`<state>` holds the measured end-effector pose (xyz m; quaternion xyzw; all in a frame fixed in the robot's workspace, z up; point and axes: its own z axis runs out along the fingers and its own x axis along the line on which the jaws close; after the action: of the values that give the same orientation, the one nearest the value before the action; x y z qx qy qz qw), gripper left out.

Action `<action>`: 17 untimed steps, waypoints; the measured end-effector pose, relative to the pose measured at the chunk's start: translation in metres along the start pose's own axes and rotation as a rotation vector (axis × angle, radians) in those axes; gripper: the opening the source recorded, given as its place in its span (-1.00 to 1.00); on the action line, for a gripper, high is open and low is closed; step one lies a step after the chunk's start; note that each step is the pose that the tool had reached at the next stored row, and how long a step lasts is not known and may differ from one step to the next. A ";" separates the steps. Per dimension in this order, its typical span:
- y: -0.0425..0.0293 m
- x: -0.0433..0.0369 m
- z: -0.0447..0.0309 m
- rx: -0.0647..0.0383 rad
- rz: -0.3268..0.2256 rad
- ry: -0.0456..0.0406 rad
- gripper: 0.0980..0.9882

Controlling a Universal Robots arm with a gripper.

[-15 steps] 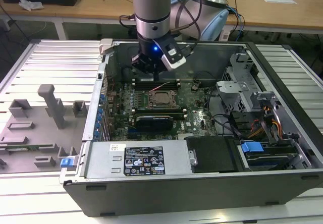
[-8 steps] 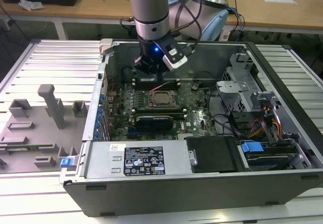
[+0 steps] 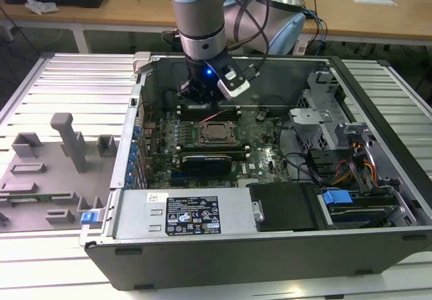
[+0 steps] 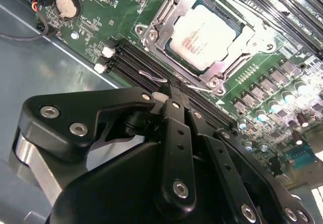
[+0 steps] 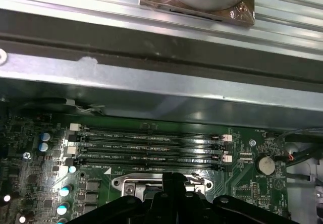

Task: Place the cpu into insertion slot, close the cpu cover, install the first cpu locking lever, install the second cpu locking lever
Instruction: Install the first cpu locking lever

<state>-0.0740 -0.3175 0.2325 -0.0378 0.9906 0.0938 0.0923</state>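
Note:
The cpu (image 4: pixel 204 32), with its pale silver top, lies in the socket (image 3: pixel 217 134) on the green motherboard. The cpu cover (image 4: pixel 164 27) lies flat around it as a metal frame. A thin wire locking lever (image 4: pixel 199 88) runs along the socket's edge closest to my fingers. My gripper (image 4: pixel 170 89) is shut, its black fingers pressed together with nothing visibly between them. Their tips are right at that lever, over the memory slots (image 5: pixel 151 143). In the exterior view the gripper (image 3: pixel 202 107) hangs just behind the socket inside the open computer case.
The case walls (image 3: pixel 145 77) stand close around the arm. A drive cage (image 3: pixel 324 111) and cables fill the exterior view's right. A silver-grey power supply (image 3: pixel 196 212) sits in front. A grey fixture tray (image 3: pixel 54 165) lies outside on the exterior view's left. A coin battery (image 5: pixel 265 164) sits beside the slots.

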 end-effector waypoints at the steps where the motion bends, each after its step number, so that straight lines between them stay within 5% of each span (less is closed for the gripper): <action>1: -0.0002 0.0003 0.0013 0.001 0.002 -0.0023 -0.98; 17: 0.0048 -0.0031 0.0104 0.002 0.009 -0.0050 -0.98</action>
<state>-0.0695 -0.3106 0.2239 -0.0329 0.9906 0.0933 0.0944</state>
